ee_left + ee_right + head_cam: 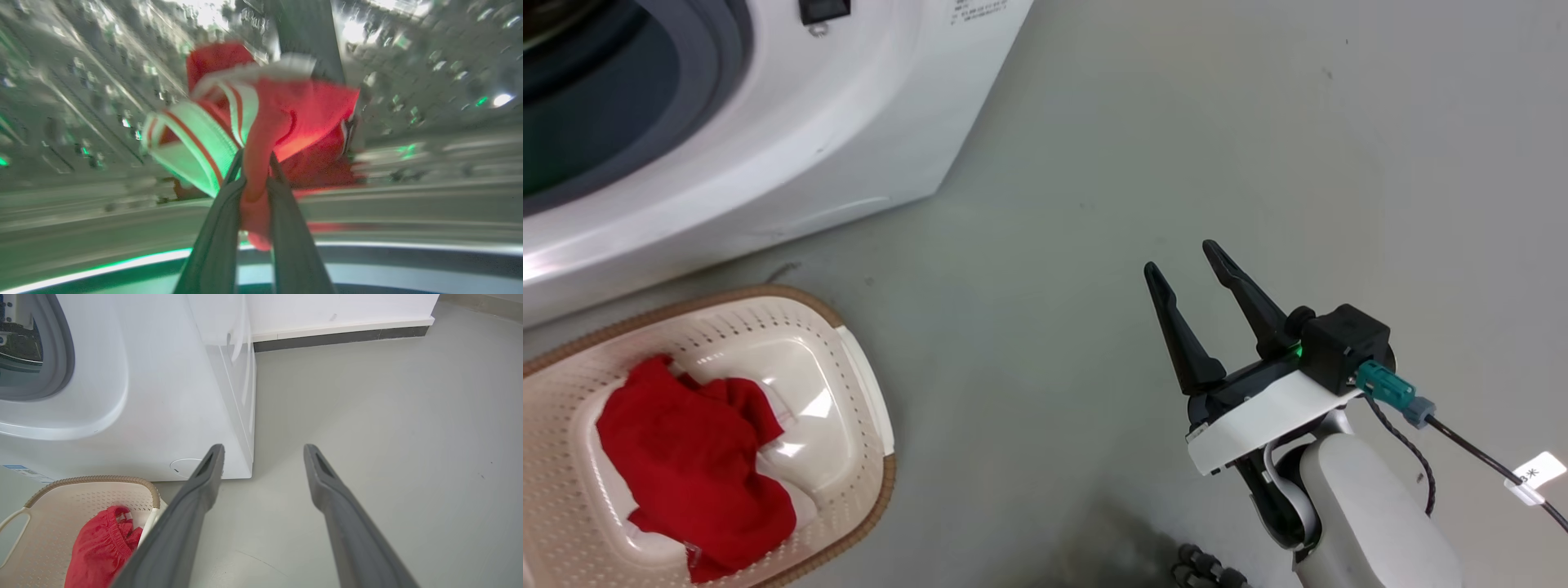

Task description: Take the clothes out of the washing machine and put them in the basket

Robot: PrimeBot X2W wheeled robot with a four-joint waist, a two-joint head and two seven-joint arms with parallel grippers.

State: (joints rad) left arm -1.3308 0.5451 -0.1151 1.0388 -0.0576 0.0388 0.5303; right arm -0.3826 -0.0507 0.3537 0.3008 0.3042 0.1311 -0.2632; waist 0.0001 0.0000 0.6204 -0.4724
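A plain red garment (690, 465) lies in the cream basket (858, 384) on the floor before the white washing machine (849, 122). From the right wrist the same red garment (102, 549), the basket (73, 498) and the washing machine (163, 396) are in sight. Inside the perforated steel drum (81, 102), my left gripper (255, 163) is shut on a red garment with white stripes (261, 122), which hangs bunched above the fingertips; this view is blurred. My right gripper (1180, 265) is open over bare floor to the right of the basket, holding nothing.
Grey floor (1176, 147) stretches to the right of the machine. A dark skirting strip (339, 337) runs along the white wall behind. A black cable with a white tag (1535, 474) trails from my right wrist.
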